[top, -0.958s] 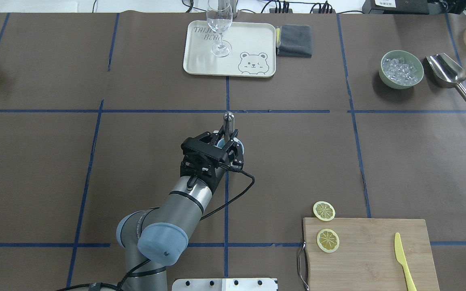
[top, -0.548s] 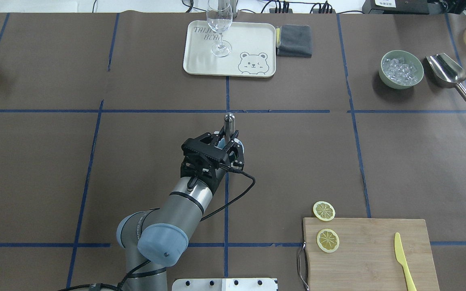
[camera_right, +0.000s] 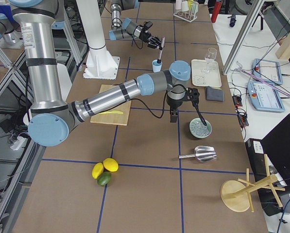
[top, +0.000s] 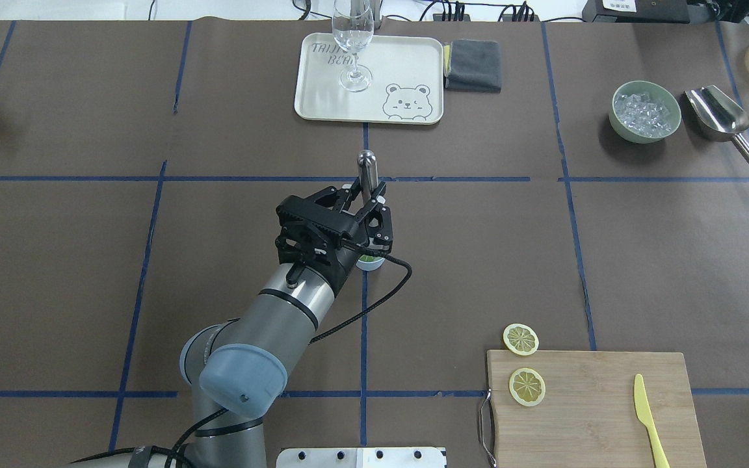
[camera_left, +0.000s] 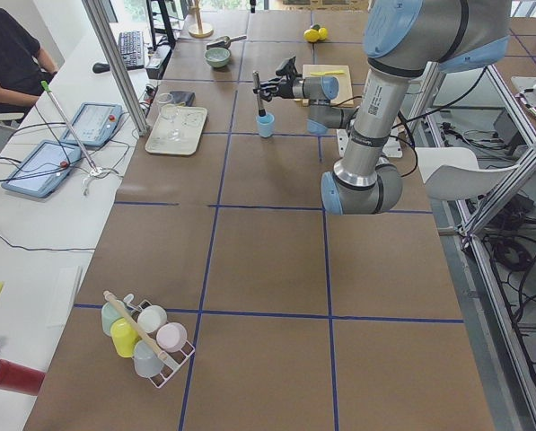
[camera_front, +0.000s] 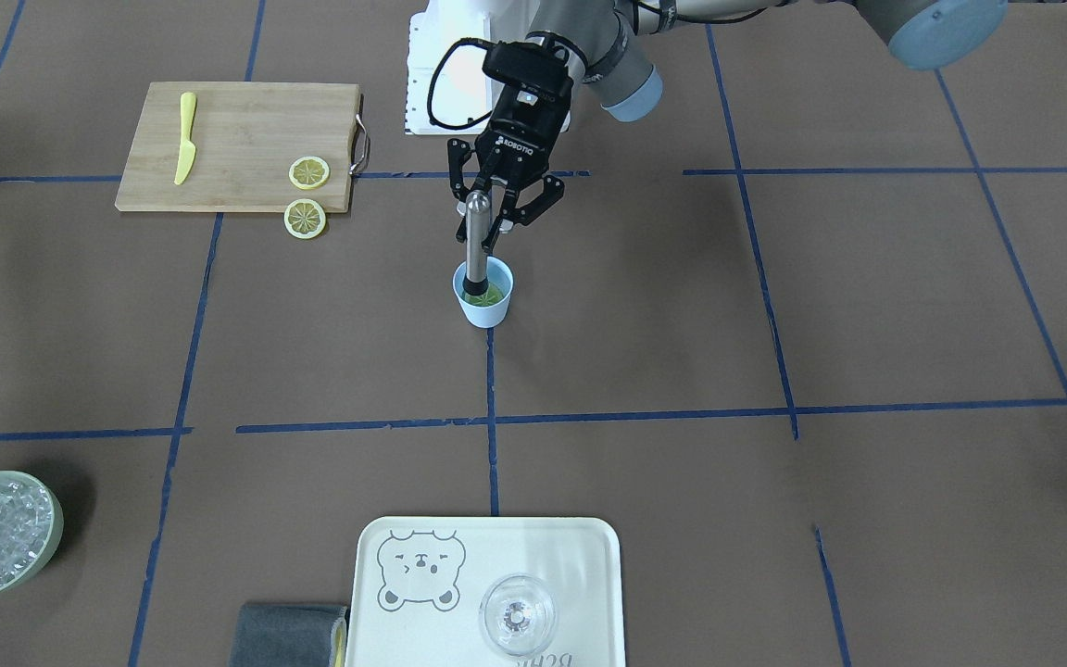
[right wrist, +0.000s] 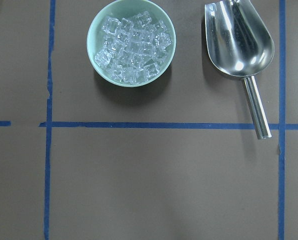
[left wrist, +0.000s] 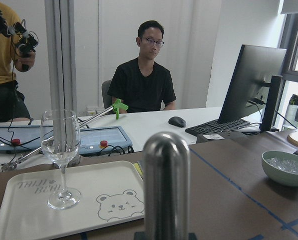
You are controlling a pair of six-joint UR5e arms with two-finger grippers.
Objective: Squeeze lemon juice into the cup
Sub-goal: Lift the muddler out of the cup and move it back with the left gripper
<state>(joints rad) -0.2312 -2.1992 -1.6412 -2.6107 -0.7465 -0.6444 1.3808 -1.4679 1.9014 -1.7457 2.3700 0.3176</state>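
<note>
2 lemon slices, 1 blue cup, 1 muddler, 1 wine glass, 1 ice bowl, 1 scoop

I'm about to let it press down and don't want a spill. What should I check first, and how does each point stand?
1. Left pincer shut on the muddler: ok.
2. Muddler's tip inside the cup: ok.
3. Cup upright on the table: ok.
4. Something to press under the tip: ok, yellow-green contents lie in the cup.
5. Cup held against sliding: not ok, nothing holds it.
6. Right arm away from the cup: ok, it is over by the ice bowl.
</note>
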